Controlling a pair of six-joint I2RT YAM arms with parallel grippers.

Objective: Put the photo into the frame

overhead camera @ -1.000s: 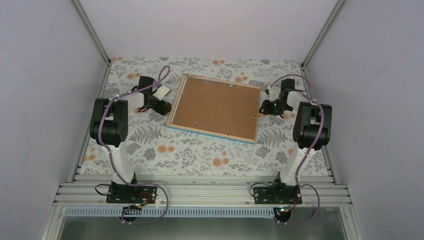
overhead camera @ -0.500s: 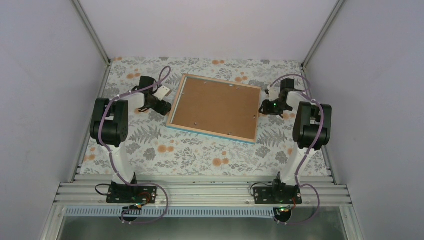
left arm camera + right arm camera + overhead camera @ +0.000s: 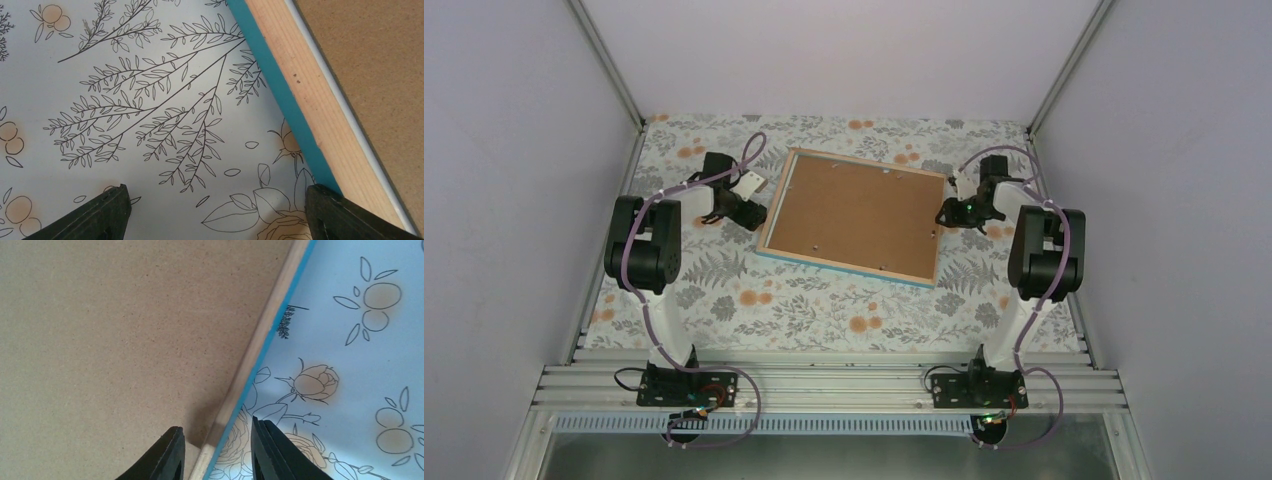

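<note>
The frame [image 3: 322,115] is lying face down on the floral tablecloth [image 3: 824,310], brown backing board [image 3: 854,212] up. The left gripper [image 3: 217,202] is gaping wide, one finger beside the frame's turquoise edge. The right gripper [image 3: 217,450], fingers narrowly apart, is straddling the opposite rim.

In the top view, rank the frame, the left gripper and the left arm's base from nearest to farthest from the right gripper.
1. The frame: its right rail lies right at the right gripper.
2. The left gripper: across the frame, beside its left rail.
3. The left arm's base: bottom left of the view.
</note>
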